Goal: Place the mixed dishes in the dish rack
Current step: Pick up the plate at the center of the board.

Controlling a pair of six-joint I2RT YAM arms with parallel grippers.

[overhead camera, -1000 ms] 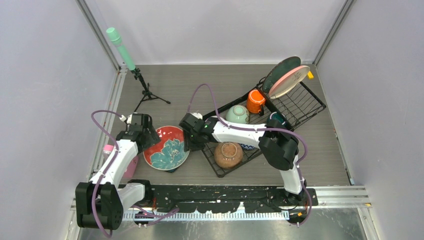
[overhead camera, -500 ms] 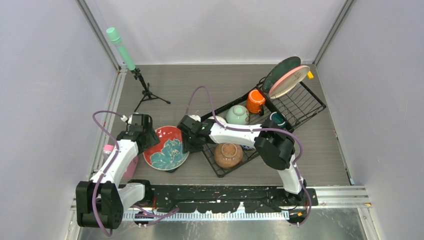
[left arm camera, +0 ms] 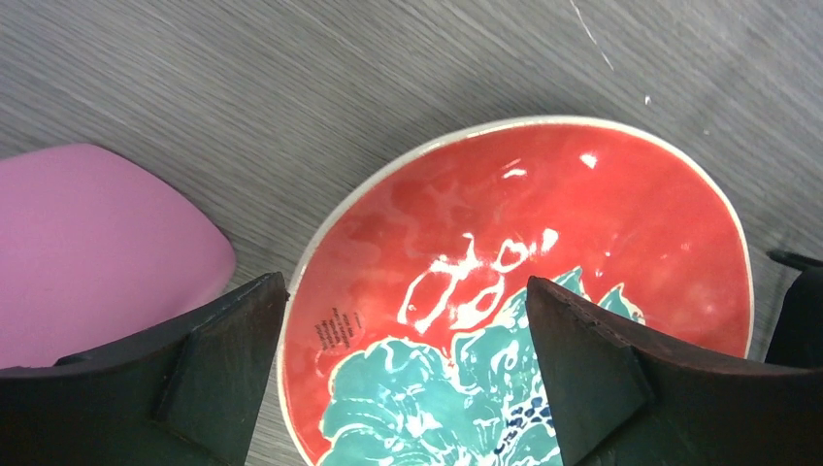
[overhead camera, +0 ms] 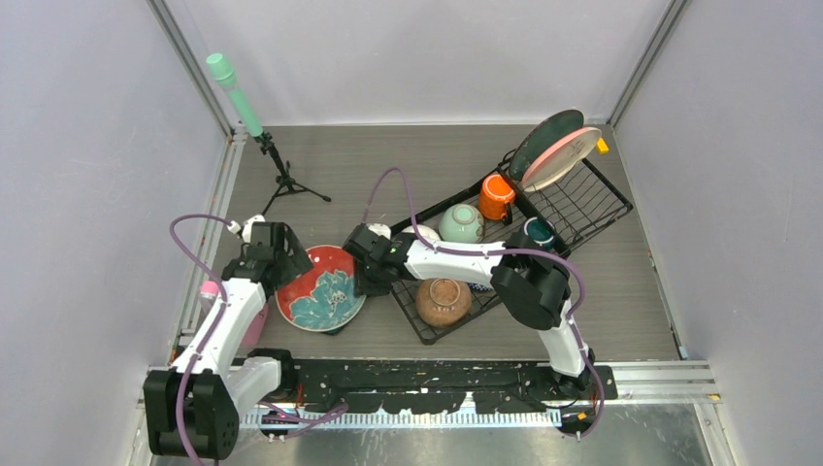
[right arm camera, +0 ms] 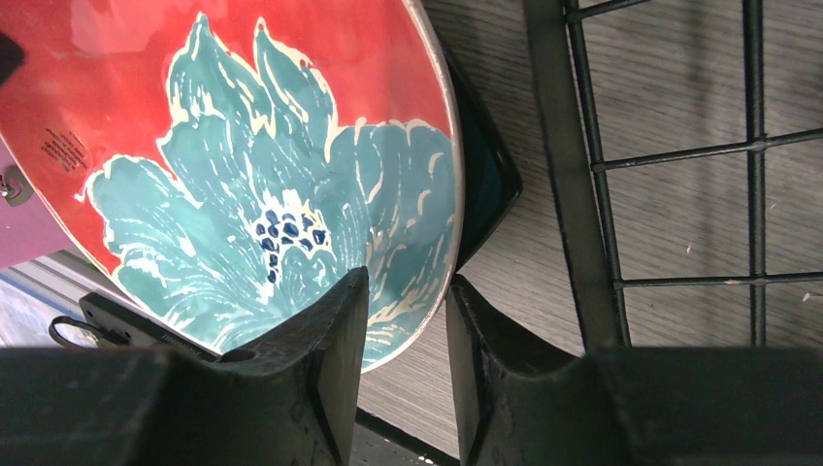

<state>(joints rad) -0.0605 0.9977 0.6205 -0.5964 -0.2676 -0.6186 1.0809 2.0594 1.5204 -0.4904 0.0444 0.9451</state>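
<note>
A red bowl with a teal flower [overhead camera: 321, 287] sits tilted on the table left of the dish rack [overhead camera: 585, 206]. My right gripper [right arm camera: 408, 277] straddles its right rim [right arm camera: 448, 209], one finger inside and one outside, shut on it. My left gripper [left arm camera: 404, 282] hangs open over the bowl's left part [left arm camera: 505, 223], touching nothing. The rack holds a brown bowl [overhead camera: 444, 300], a mint-green bowl [overhead camera: 461, 222], an orange mug [overhead camera: 496, 196], a dark teal mug [overhead camera: 540, 231], and a teal plate [overhead camera: 543, 141] and pink plate [overhead camera: 565, 155] standing upright.
A pink dish [left arm camera: 97, 252] lies on the table by my left arm, with a small pink cup [overhead camera: 209, 288] beside it. A mint-green cylinder on a black tripod [overhead camera: 286, 180] stands at the back left. A dark object [right arm camera: 482, 180] lies under the red bowl's right edge.
My left gripper has opened wide and let go of the red bowl's left rim. My right gripper's fingers have drawn a little closer on the right rim.
</note>
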